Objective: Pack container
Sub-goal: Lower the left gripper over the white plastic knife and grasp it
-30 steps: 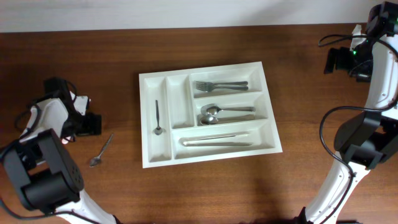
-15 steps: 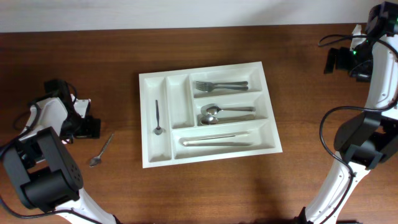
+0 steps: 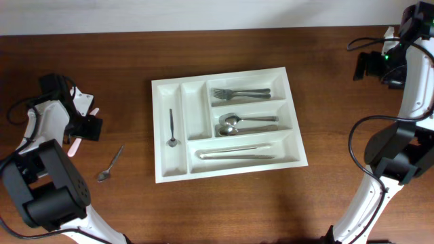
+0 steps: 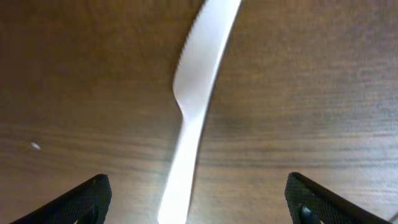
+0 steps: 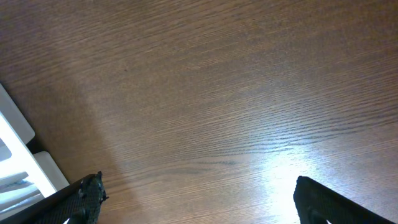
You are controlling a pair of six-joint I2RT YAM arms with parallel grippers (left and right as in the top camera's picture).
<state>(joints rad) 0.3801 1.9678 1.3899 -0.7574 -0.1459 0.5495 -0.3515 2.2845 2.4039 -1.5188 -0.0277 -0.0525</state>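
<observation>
The tray (image 3: 196,112) is parked mid-tabletop (image 3: 237,203), with an arm off to either side of it. It's already stocked with metal cutlery (image 3: 244,122) in four of its five slots. The second narrow slot from its left edge is seen bare.

The bit the next move looks to be decided by is a white knife (image 4: 193,106), found well to the left of the tray, flat on the wood. The left claw (image 4: 198,204) is hung right over it, spread wide, with nothing pinched. In the wrist view the knife is laid straight out ahead between the two fingers. The handle end is nearest the claw, and the toothed blade end is pointed away and tipped a touch to the right. So the long axis is set across the closing direction, which is pretty much what would be wanted for a pinch on the handle. A plain drop and squeeze is probably all that's called for, though that's only judged from here.

A metal spoon (image 3: 110,163) is also spotted left of the tray's lower-left corner, between knife and tray, lying on a diagonal.

The right claw (image 5: 199,200) is spread wide too and empty, held far beyond the tray's upper-right corner over bare wood. The knife is far better reached by the left arm.
</observation>
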